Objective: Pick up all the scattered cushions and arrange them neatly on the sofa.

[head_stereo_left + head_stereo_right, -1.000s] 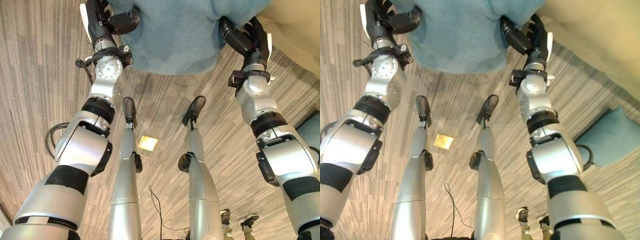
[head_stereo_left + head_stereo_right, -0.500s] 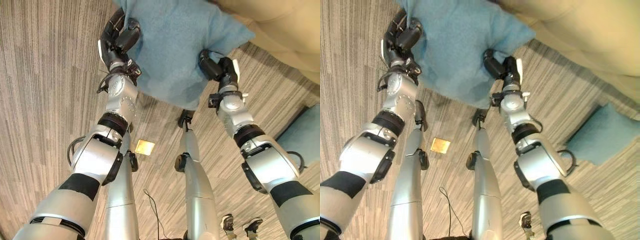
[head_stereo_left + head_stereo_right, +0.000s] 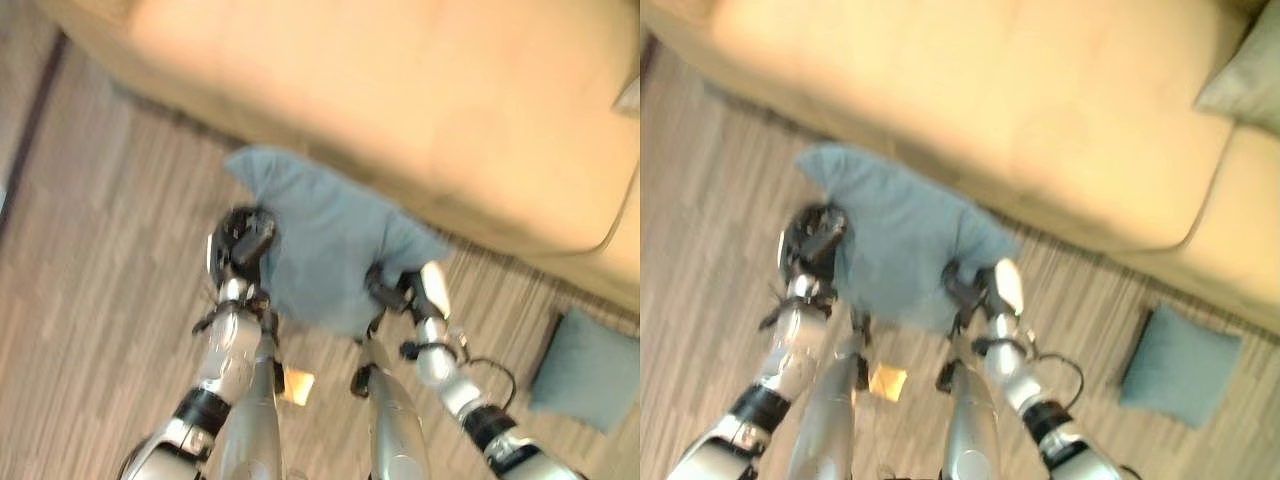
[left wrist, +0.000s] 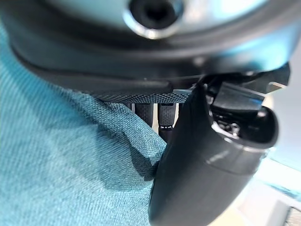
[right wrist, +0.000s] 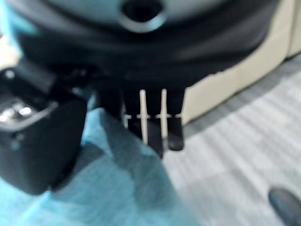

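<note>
Left eye view looks down on a blue cushion (image 3: pixel 325 245) held up between both hands just in front of the sofa (image 3: pixel 400 110). The left hand (image 3: pixel 243 240) grips the cushion's left edge; the right hand (image 3: pixel 405 290) grips its right edge. The cushion hangs over the striped floor (image 3: pixel 90 300), its upper edge close to the sofa's front, though whether it touches the sofa cannot be told.

Left wrist view shows that hand's thumb (image 4: pixel 211 155) pressed against the blue cloth (image 4: pixel 66 174), with the fingers (image 4: pixel 160 115) curled behind a fold of it, so the hand is clamped on the cushion. Right wrist view shows the right hand's thumb (image 5: pixel 40 141) on one side of the cloth (image 5: pixel 117 188) and the fingers (image 5: pixel 150 127) bent down on the other, pinching the cushion's edge, with the sofa's pale front (image 5: pixel 235 70) and the floor past them.

A second cushion (image 3: pixel 1180 365), also blue, lies flat on the floor to the right, near the sofa's front and well apart from the held one. A grey-green pillow (image 3: pixel 1245 75) sits on the sofa at the right edge of the right eye view. A small yellow square (image 3: pixel 887 381) lies on the floor below the held cushion.
</note>
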Motion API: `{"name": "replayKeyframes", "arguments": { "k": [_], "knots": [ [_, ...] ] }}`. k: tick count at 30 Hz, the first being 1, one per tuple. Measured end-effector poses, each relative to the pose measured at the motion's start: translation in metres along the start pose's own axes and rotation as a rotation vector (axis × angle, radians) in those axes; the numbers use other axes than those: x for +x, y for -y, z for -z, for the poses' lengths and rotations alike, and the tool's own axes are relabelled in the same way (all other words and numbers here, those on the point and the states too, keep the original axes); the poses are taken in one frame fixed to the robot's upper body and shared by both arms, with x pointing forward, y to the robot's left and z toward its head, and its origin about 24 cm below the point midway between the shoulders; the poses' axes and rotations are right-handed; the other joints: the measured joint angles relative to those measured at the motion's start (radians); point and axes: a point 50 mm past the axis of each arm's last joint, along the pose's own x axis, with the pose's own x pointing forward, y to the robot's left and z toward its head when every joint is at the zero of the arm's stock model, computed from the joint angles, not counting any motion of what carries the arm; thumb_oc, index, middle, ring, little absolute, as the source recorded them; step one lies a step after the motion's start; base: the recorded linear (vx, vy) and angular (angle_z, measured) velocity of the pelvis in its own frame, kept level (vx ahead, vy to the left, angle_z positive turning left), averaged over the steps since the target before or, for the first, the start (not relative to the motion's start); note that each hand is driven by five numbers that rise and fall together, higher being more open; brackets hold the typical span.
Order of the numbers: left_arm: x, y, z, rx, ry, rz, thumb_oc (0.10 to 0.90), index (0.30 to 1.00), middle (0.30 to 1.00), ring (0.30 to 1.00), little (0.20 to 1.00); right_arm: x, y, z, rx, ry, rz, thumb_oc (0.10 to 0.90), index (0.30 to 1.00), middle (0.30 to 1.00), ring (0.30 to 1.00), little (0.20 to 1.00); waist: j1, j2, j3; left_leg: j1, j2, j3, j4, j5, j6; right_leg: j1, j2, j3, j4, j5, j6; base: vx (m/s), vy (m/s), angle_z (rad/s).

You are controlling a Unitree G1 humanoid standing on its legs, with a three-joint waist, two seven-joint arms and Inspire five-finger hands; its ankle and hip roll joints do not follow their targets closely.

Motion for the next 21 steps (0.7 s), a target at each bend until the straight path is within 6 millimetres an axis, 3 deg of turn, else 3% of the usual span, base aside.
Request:
{"name": "replayKeyframes", "arguments": {
  "k": [1,4,5,7,8,10,11,12,14,15,16,17,18,20,21],
  "knots": [
    [0.0,-0.001,0.004,-0.022,-0.027,-0.007,0.4,0.3,0.3,0.3,0.3,-0.002,0.007,0.0,-0.054,0.02,-0.047,0.4,0.3,0.3,0.3,0.3,0.0,0.026,-0.008,0.031,-0.008,-0.021,0.012,-0.014,0.016,0.023,-0.019,-0.012,0.053,-0.02,-0.002,0.2,0.267,0.27],
    [0.001,-0.01,-0.005,0.011,-0.012,-0.011,0.4,0.3,0.3,0.3,0.3,0.006,0.024,-0.015,-0.11,0.083,-0.01,0.4,0.3,0.3,0.3,0.3,0.003,0.034,-0.008,0.148,0.001,0.006,0.005,-0.026,0.032,0.064,-0.048,-0.026,0.177,-0.015,-0.018,0.22,0.184,0.01],
    [0.003,-0.007,-0.007,0.01,-0.01,-0.001,0.4,0.3,0.3,0.3,0.3,0.0,0.046,-0.017,0.123,0.053,0.048,0.4,0.3,0.3,0.3,0.3,0.004,0.048,-0.009,0.174,0.0,0.001,0.005,-0.041,0.038,0.084,-0.06,-0.04,0.214,-0.022,-0.021,0.29,0.138,0.12],
    [-0.006,-0.013,-0.014,0.015,0.015,0.027,0.4,0.3,0.3,0.3,0.3,-0.016,0.06,-0.022,0.423,0.063,0.186,0.4,0.3,0.3,0.3,0.3,-0.004,0.057,-0.013,0.258,-0.008,0.003,-0.018,-0.07,0.06,0.073,-0.077,-0.009,0.336,-0.014,-0.007,0.2,0.048,-0.09],
    [-0.009,-0.014,-0.01,0.013,0.002,0.024,0.4,0.3,0.3,0.3,0.3,-0.016,0.06,-0.025,0.457,0.079,0.176,0.4,0.3,0.3,0.3,0.3,-0.016,0.06,-0.03,0.283,-0.003,0.01,-0.033,-0.069,0.061,0.073,-0.07,0.009,0.376,-0.045,0.02,0.23,-0.012,-0.17],
    [-0.013,-0.01,-0.001,0.011,-0.036,0.035,0.4,0.3,0.3,0.3,0.3,-0.012,0.064,-0.025,0.52,0.067,0.202,0.4,0.3,0.3,0.3,0.3,-0.051,0.052,-0.114,0.296,-0.006,0.012,-0.068,-0.068,0.069,0.042,-0.03,0.02,0.421,-0.116,0.027,0.39,0.003,-0.06],
    [-0.012,-0.009,-0.002,0.014,-0.039,0.041,0.4,0.3,0.3,0.3,0.3,-0.009,0.071,-0.029,0.576,0.069,0.22,0.4,0.3,0.3,0.3,0.3,-0.055,0.049,-0.126,0.325,-0.003,0.033,-0.099,-0.058,0.075,0.035,0.001,0.026,0.412,-0.158,0.045,0.27,0.016,-0.48],
    [-0.012,-0.009,-0.005,0.026,-0.036,0.049,0.4,0.3,0.3,0.3,0.3,-0.011,0.074,-0.035,0.615,0.093,0.225,0.4,0.3,0.3,0.3,0.3,-0.056,0.049,-0.134,0.354,-0.001,0.065,-0.131,-0.053,0.078,0.026,0.029,0.018,0.389,-0.169,0.045,0.12,0.012,-0.65],
    [-0.011,-0.007,-0.006,0.039,-0.03,0.06,0.4,0.3,0.3,0.3,0.3,-0.012,0.078,-0.038,0.629,0.12,0.23,0.4,0.3,0.3,0.3,0.3,-0.079,0.055,-0.145,0.386,-0.006,0.086,-0.151,-0.046,0.064,0.03,0.038,-0.001,0.341,-0.154,0.028,0.28,-0.039,-0.31],
    [-0.012,-0.006,-0.005,0.04,-0.042,0.062,0.4,0.3,0.3,0.3,0.3,-0.014,0.077,-0.035,0.643,0.103,0.231,0.4,0.3,0.3,0.3,0.3,-0.099,0.051,-0.162,0.393,-0.013,0.085,-0.151,-0.056,0.053,0.042,0.037,-0.01,0.301,-0.128,0.006,0.88,-0.223,-0.01],
    [-0.014,-0.007,-0.001,0.038,-0.059,0.055,0.4,0.3,0.3,0.3,0.3,-0.018,0.068,-0.024,0.653,0.048,0.219,0.4,0.3,0.3,0.3,0.3,-0.105,0.058,-0.175,0.401,-0.007,0.081,-0.147,-0.077,0.045,0.066,0.048,-0.018,0.271,-0.145,-0.025,1.16,-0.305,-0.31],
    [-0.022,-0.011,0.012,0.049,-0.103,0.034,0.4,0.3,0.3,0.3,0.3,-0.015,0.056,-0.003,0.658,-0.035,0.22,0.4,0.3,0.3,0.3,0.3,-0.114,0.08,-0.179,0.47,0.027,0.093,-0.151,-0.096,-0.001,0.114,0.074,-0.11,0.282,-0.186,-0.012,0.59,-0.234,-0.1],
    [-0.025,-0.013,0.021,0.09,-0.151,0.039,0.4,0.3,0.3,0.3,0.3,-0.024,0.045,0.016,0.666,-0.143,0.219,0.4,0.3,0.3,0.3,0.3,-0.121,0.087,-0.192,0.489,0.041,0.081,-0.116,-0.112,-0.019,0.186,0.091,-0.119,0.226,-0.206,-0.069,0.39,-0.155,0.03],
    [-0.035,-0.005,0.044,0.156,-0.238,0.082,0.4,0.3,0.3,0.3,0.3,-0.039,0.033,0.054,0.633,-0.334,0.209,0.4,0.3,0.3,0.3,0.3,-0.121,0.117,-0.219,0.455,0.078,0.084,0.072,-0.155,-0.082,0.264,0.128,-0.123,0.181,-0.243,-0.086,0.21,-0.183,0.02],
    [-0.037,-0.002,0.049,0.161,-0.252,0.093,0.4,0.3,0.3,0.3,0.3,-0.042,0.032,0.06,0.619,-0.369,0.202,0.4,0.3,0.3,0.3,0.3,-0.114,0.132,-0.228,0.392,0.098,0.077,0.22,-0.157,-0.091,0.267,0.144,-0.114,0.179,-0.255,-0.1,0.29,-0.145,-0.66]
  ]
}}
